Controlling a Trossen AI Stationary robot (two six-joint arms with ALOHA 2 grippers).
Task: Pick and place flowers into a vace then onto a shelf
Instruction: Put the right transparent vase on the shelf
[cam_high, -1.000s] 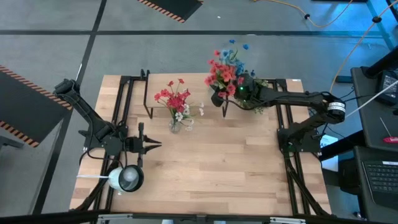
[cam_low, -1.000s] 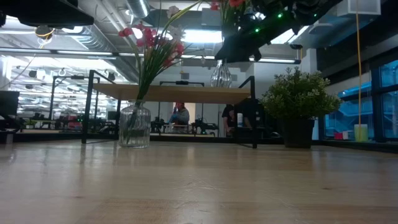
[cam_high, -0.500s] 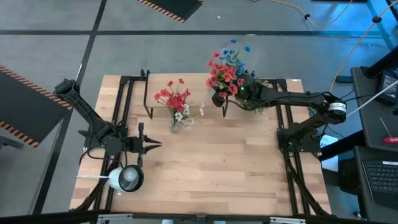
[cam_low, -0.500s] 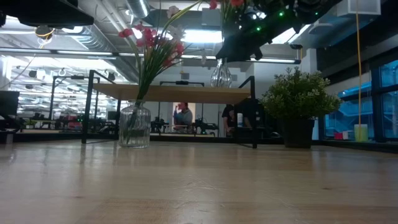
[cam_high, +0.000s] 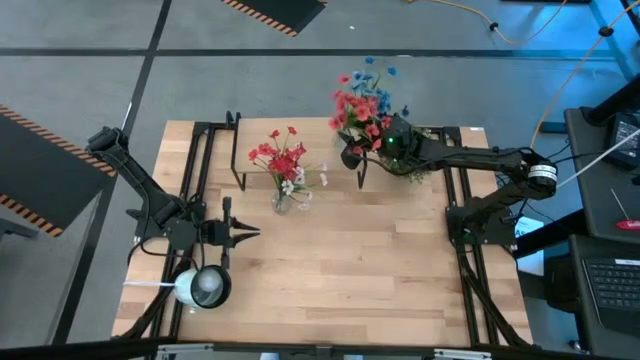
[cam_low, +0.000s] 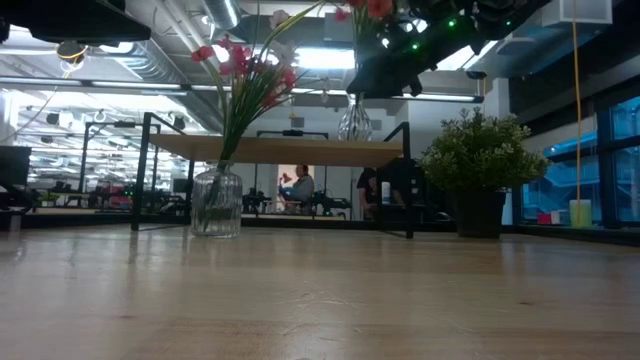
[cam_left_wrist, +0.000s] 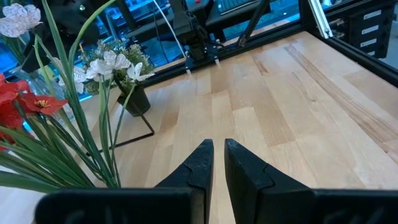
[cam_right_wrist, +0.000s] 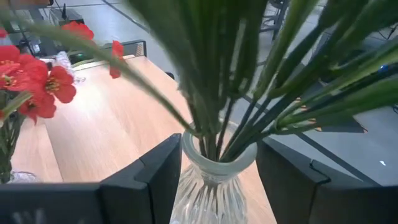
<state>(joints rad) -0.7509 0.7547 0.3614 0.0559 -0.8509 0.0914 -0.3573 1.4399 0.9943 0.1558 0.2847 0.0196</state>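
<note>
- Now the right gripper (cam_right_wrist: 211, 180) grasps a glass vase (cam_right_wrist: 214, 177) at its neck, one finger on each side, with the flowers (cam_high: 362, 100) standing in it.
- From above, that vase and bouquet sit over the shelf's (cam_low: 280, 150) right end, near the far edge of the table (cam_high: 340, 260).
- At table height, the vase base appears at or just above the board; whether it touches cannot be told.
- A second vase (cam_low: 216, 202) with red blooms stands on the table in front of the shelf's left part, well apart from the held one.
- A potted plant (cam_low: 478, 165) sits just beside the shelf's right end, close under the right arm.
- The left gripper (cam_left_wrist: 214, 165) waits near the table's left front, fingers nearly together and holding nothing.

Doing this step well, as I judge it:
- Keep the vase upright; the tall stems make it top-heavy, so any tilt could tip it.
- Lower straight down until the base rests flat on the board, fully inside its edge.
- Open the fingers only when the vase bears its own weight.
- Back away level and slowly, clear of the neck, so the fingers do not drag it.
- Mind the plant and the shelf's black leg while withdrawing.
</note>
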